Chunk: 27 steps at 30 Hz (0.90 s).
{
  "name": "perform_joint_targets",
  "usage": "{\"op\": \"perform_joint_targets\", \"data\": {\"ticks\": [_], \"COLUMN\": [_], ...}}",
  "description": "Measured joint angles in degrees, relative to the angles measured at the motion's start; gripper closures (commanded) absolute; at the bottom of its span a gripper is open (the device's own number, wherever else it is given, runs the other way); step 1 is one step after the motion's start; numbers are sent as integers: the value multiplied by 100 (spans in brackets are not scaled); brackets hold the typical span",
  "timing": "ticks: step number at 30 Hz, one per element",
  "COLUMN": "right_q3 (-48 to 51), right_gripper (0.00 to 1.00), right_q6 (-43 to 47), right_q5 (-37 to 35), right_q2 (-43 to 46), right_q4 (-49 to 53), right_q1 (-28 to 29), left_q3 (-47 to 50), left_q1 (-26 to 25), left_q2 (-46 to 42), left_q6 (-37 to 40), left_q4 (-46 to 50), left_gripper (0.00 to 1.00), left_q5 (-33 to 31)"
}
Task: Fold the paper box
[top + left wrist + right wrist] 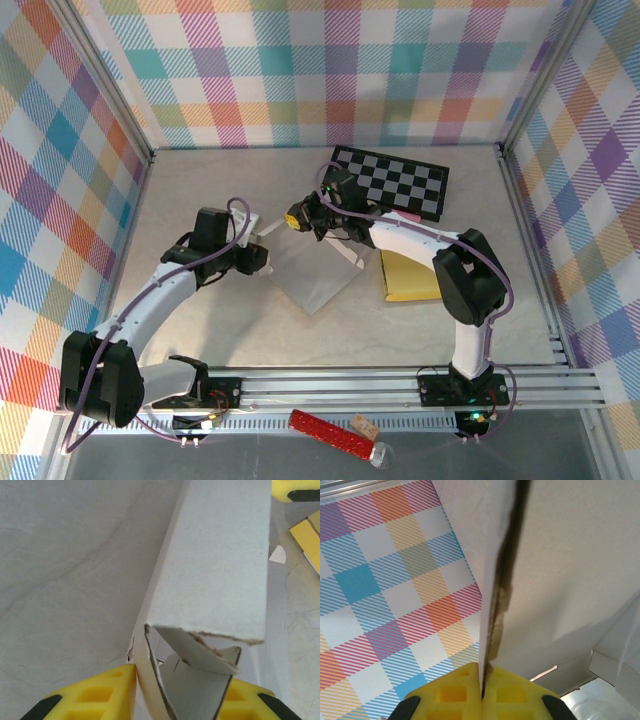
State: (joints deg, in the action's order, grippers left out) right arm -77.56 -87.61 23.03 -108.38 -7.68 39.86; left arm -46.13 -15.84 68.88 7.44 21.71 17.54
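The left gripper has its two yellow fingers one on each side of the open end of the box. They do not squeeze that end yet, so the box is not yet held there. Inside the open end a small flap leans inward, and the edge above it looks rough and a bit torn.

The right gripper is pinched tight on a thin sheet of the box. It may be a side wall or a long flap; the view is too close to be sure.

From above, the box lies in the middle of the table, between the two grippers, half folded. A checkered board and a yellow pad sit just beyond it.

To do this step well, I think the left gripper should hold its end steady and not squeeze too hard, or the end will crush. The right gripper should swing its sheet slowly along the fold line, not pull it away. A hard tug could rip the rough edge more. The small flap should go inside first.
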Motion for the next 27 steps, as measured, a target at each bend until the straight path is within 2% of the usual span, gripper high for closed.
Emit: {"op": "perform_joint_targets", "data": {"ticks": [14, 27], "right_q3": [26, 588], "right_gripper": [100, 100], "right_q6": [0, -24], "right_q5": [-26, -109], "right_q2": [-260, -295], "right_q4": [-422, -1338], "right_q1": [0, 0], "left_q3": [732, 728], "left_q1": [-238, -455], "left_q2": [59, 540], "left_q6": [-568, -946], "left_q4": [-737, -968], "left_gripper": [69, 73], "left_q5": [46, -219]}}
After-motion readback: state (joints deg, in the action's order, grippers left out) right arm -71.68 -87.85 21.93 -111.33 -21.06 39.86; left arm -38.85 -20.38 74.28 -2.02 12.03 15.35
